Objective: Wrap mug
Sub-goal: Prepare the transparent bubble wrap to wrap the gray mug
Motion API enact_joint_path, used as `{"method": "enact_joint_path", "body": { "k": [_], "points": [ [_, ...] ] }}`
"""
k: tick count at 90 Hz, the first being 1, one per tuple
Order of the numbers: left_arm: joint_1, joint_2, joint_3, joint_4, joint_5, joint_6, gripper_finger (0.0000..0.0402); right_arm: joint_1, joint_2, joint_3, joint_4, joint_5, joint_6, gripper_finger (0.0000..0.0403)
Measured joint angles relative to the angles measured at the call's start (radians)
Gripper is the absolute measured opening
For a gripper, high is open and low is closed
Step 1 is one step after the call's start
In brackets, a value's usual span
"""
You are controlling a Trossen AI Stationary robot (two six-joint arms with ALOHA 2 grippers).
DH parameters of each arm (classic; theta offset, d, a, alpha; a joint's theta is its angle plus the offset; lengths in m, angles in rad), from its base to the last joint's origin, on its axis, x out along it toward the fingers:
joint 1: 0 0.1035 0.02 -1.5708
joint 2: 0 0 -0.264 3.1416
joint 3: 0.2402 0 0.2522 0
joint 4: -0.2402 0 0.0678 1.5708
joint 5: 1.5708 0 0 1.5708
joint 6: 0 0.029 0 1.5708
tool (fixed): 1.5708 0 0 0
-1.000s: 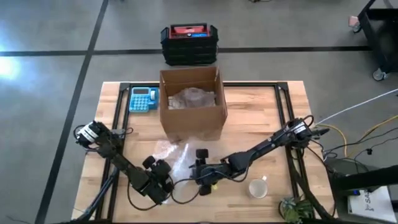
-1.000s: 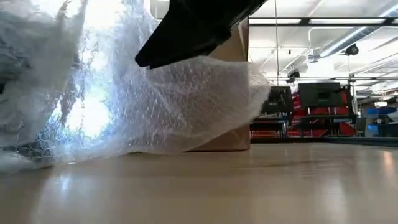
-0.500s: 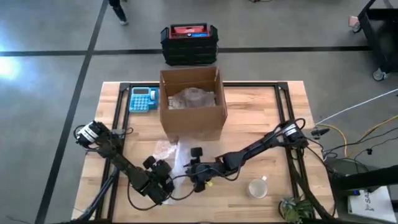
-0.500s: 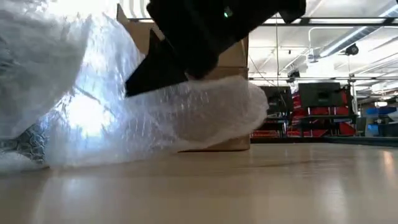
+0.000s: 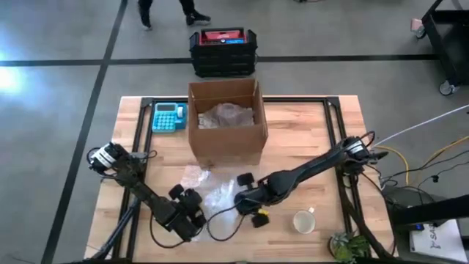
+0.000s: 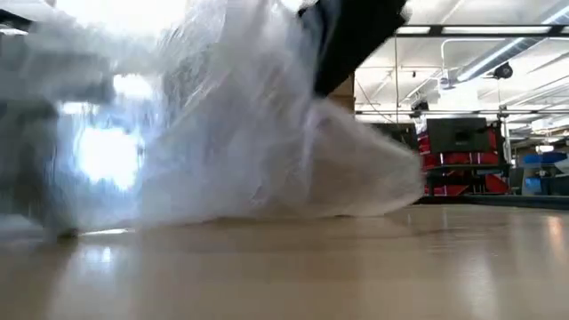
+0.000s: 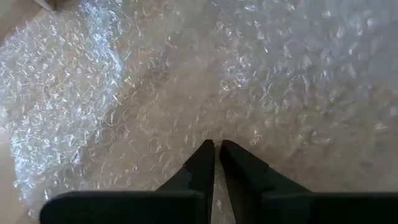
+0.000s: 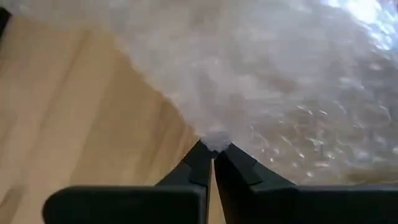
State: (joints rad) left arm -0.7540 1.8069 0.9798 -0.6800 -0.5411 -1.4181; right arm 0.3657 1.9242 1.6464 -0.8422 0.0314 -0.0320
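Note:
A clear sheet of bubble wrap (image 5: pixel 211 192) lies crumpled on the wooden table in front of the cardboard box, and it fills the left of the low view (image 6: pixel 240 151). My left gripper (image 5: pixel 195 205) is shut at the sheet's near left part. My right gripper (image 5: pixel 245 199) is shut at its right edge. The pale mug (image 5: pixel 304 221) stands upright on the table near the front right, apart from the wrap and from both grippers. My left gripper has its two fingers closed together on the bubble wrap (image 7: pixel 216 138), well inside the sheet's edge. The wrap spreads out flat beyond the fingertips; how many layers are caught cannot be told. My right gripper pinches a small bunched bit of the wrap's edge (image 8: pixel 216 140) between its fingertips, coming from the table's right side. That edge is raised off the wood, and the rest of the sheet trails away toward the left.
An open cardboard box (image 5: pixel 227 121) with wrapped stuff inside stands at the table's middle rear. A blue calculator (image 5: pixel 169 116) lies to its left. Black crates (image 5: pixel 223 51) sit on the floor behind the table, where a person's legs show. A small plant (image 5: pixel 348 246) is at the front right corner.
My right gripper first went a little toward the table's left, then back toward the right and the mug, staying shut on the wrap's edge. The sheet has been drawn out to the right along the table. My left gripper has stayed in place.

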Motion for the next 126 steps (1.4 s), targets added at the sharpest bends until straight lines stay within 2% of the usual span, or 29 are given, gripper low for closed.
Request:
{"method": "enact_joint_path", "body": {
  "k": [14, 29, 37, 44, 51, 67, 76, 94, 112, 126],
  "points": [
    [0.000, 0.000, 0.000, 0.000, 0.000, 0.003, 0.0020, -0.026, -0.007, 0.129, -0.260, -0.183, -0.023, 0.0000],
    [0.000, 0.000, 0.000, 0.001, 0.000, 0.006, 0.0020, -0.060, -0.007, 0.187, -0.345, -0.408, 0.014, 0.0000],
    [0.000, 0.000, 0.000, 0.004, 0.000, 0.011, 0.0020, -0.066, -0.004, 0.178, -0.424, -0.474, 0.013, 0.0000],
    [0.000, 0.000, 0.000, 0.008, -0.001, 0.018, 0.0020, -0.073, -0.004, 0.158, -0.481, -0.470, 0.013, 0.0000],
    [0.000, 0.000, 0.000, 0.008, -0.001, 0.022, 0.0020, -0.083, -0.004, 0.134, -0.466, -0.438, 0.022, 0.0000],
    [0.000, 0.000, 0.000, 0.010, -0.001, 0.023, 0.0020, -0.082, -0.004, 0.085, -0.257, -0.410, 0.060, 0.0000],
    [-0.001, 0.000, 0.000, 0.011, -0.001, 0.023, 0.0020, -0.087, -0.004, 0.064, -0.201, -0.407, 0.107, 0.0012],
    [-0.001, 0.000, 0.000, 0.014, 0.000, 0.023, 0.0020, -0.100, -0.004, 0.035, -0.219, -0.386, 0.165, 0.0083],
    [-0.002, 0.000, 0.000, 0.010, 0.019, 0.026, 0.0020, -0.095, -0.004, 0.033, -0.421, -0.387, 0.180, 0.0164],
    [-0.019, -0.009, 0.003, -0.050, 0.072, -0.036, 0.0020, -0.056, -0.004, 0.032, -0.512, -0.379, 0.217, 0.0199]
  ]
}}
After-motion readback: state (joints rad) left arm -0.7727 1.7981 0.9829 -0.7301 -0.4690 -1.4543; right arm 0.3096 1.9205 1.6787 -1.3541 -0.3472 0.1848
